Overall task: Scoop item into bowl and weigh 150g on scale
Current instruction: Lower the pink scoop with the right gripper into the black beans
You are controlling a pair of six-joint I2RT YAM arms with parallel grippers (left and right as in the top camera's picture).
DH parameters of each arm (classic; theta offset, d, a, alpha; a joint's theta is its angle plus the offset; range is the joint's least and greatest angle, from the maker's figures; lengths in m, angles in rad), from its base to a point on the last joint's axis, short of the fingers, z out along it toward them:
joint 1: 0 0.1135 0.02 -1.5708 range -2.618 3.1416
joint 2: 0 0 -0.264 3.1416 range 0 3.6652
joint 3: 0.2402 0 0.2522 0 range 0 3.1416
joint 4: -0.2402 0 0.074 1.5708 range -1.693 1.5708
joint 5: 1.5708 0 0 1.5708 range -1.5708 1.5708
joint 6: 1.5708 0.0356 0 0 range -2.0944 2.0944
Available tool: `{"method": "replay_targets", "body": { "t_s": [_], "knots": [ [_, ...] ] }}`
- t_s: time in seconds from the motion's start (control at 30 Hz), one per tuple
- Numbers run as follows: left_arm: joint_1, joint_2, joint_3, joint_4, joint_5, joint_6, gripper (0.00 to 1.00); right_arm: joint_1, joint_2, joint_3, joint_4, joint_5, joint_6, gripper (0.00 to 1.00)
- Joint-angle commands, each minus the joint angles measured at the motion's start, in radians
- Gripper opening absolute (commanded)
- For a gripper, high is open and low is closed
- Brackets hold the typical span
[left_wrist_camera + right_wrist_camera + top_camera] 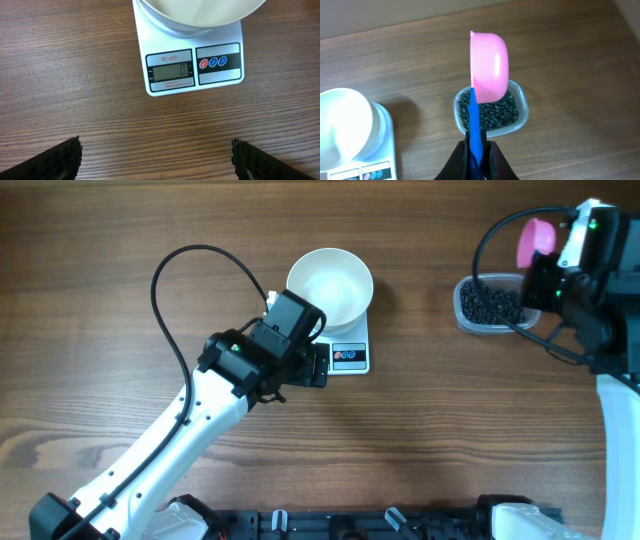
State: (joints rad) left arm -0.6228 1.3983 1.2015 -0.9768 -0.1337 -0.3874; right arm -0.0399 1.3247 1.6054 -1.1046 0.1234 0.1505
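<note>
The wooden bench (450,430) is seen throughout. At the upper centre of the overhead view, the bowl (330,285) is seated on the scale (350,357), faced by the wide-spread left end effector (157,162). At upper right, the item (507,112) is contained in a clear tub (524,107), and a pink scoop (490,65) is pinched near it by the right end effector (478,157).

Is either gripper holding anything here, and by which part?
The right gripper grips the small pink plastic scoop by its blue handle; the left gripper is open and empty.
</note>
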Motion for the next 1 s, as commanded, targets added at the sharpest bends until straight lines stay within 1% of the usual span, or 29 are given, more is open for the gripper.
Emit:
{"method": "replay_targets", "body": {
  "t_s": [0.0,0.13,0.23,0.3,0.4,0.43,0.47,0.5,0.53,0.67,0.73,0.87,0.97],
  "knots": [
    [-0.001,-0.014,-0.009,0.000,-0.016,-0.013,1.00,-0.067,0.042,0.016,-0.011,-0.002,-0.019,0.04],
    [-0.001,-0.014,-0.009,0.000,-0.016,-0.013,1.00,-0.084,0.080,0.016,-0.047,-0.002,-0.021,0.04],
    [-0.001,-0.014,-0.009,0.000,-0.016,-0.013,1.00,-0.084,0.143,0.016,-0.089,-0.002,-0.076,0.04],
    [-0.001,-0.014,-0.009,0.000,-0.016,-0.013,1.00,-0.084,0.183,0.016,-0.074,-0.002,-0.087,0.04],
    [-0.001,-0.014,-0.008,0.000,-0.016,-0.013,1.00,-0.092,0.237,0.016,-0.063,-0.013,-0.204,0.04],
    [-0.001,-0.014,-0.009,0.000,-0.016,-0.013,1.00,-0.105,0.242,0.016,-0.060,-0.027,-0.208,0.04],
    [-0.001,-0.014,-0.008,0.000,-0.016,-0.013,1.00,-0.130,0.245,0.016,-0.051,-0.111,-0.256,0.04],
    [-0.001,-0.014,-0.009,0.000,-0.016,-0.013,1.00,-0.164,0.245,0.016,-0.048,-0.246,-0.346,0.04],
    [-0.001,-0.014,-0.009,0.000,-0.016,-0.013,1.00,-0.184,0.245,0.016,-0.048,-0.291,-0.391,0.04],
    [-0.001,-0.014,-0.009,0.000,-0.016,-0.013,1.00,-0.259,0.245,0.006,-0.036,-0.295,-0.447,0.04],
    [-0.001,-0.014,-0.008,0.000,-0.016,-0.013,1.00,-0.278,0.257,0.002,-0.050,-0.391,-0.505,0.04],
    [-0.001,-0.014,-0.009,0.000,-0.016,-0.013,1.00,-0.278,0.303,0.002,-0.057,-0.346,-0.515,0.04],
    [-0.001,-0.014,-0.008,0.000,-0.016,-0.013,1.00,-0.278,0.336,0.002,-0.044,-0.246,-0.477,0.04]
  ]
}}
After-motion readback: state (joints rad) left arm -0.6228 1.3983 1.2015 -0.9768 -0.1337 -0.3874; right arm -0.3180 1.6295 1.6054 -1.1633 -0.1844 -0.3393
